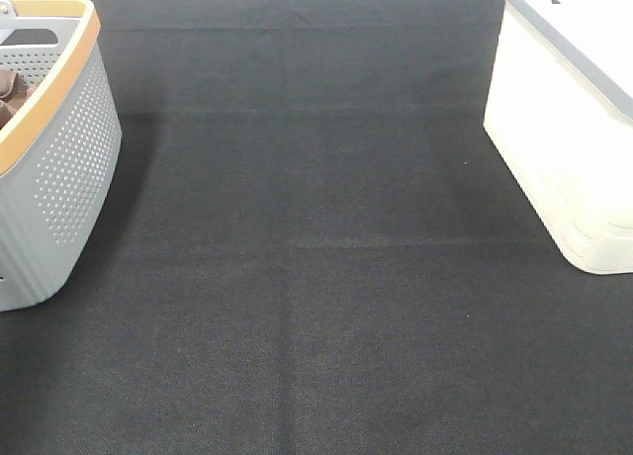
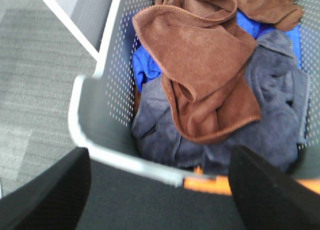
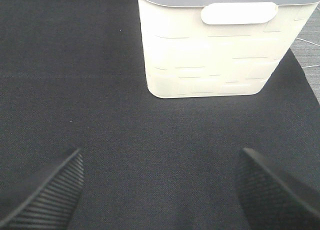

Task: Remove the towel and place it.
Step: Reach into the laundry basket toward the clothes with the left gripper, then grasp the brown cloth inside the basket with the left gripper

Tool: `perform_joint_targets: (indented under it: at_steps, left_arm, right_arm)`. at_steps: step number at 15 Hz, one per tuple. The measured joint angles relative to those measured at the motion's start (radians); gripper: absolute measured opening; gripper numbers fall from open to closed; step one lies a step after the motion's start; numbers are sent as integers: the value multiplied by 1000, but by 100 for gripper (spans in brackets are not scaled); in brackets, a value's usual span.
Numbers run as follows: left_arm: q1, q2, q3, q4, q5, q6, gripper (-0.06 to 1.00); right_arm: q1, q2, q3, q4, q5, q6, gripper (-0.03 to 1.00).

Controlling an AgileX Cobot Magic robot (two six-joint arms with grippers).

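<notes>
The soft reddish-brown microfibre towel (image 2: 200, 65) with its lighter stitched hem lies crumpled on top of the pile inside the grey perforated plastic basket (image 2: 117, 80), which stands at the left edge of the black fabric-covered desk (image 1: 316, 277). My left jaws hover over the basket's near rim, spread wide with nothing between them. My right jaws are just as wide and empty, over bare desk facing the white lidded plastic box (image 3: 205, 55). The danger, I judge, is biting too deep: the towel drapes over a rumpled grey-blue cloth (image 2: 270, 125) and a bright blue cloth (image 2: 145, 67), and either may come up with it. A second brown cloth (image 2: 265, 5) at its far side could be mistaken for it. The perforated wall stands close beside the towel and could snag me on the way down
</notes>
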Motion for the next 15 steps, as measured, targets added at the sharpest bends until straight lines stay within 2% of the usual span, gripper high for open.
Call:
perform_joint_targets:
  at_steps: [2,5,6,7,11,15]
  left_arm:
    - [0,141,-110,7,39,17,73]
    - [1,362,-336,8,158,103,73]
    - [1,362,-336,8,158,103,73]
    - [12,421,-396,4,192,129,73]
    - [122,670,-607,-81,296,264,73]
    - [166,820,-736,-110,304,378,73]
  right_arm:
    - [0,0,0,0,0,0,78]
    - [0,0,0,0,0,0,78]
    - [0,0,0,0,0,0,78]
    - [0,0,0,0,0,0,78]
    - [0,0,0,0,0,0,78]
    - [0,0,0,0,0,0,78]
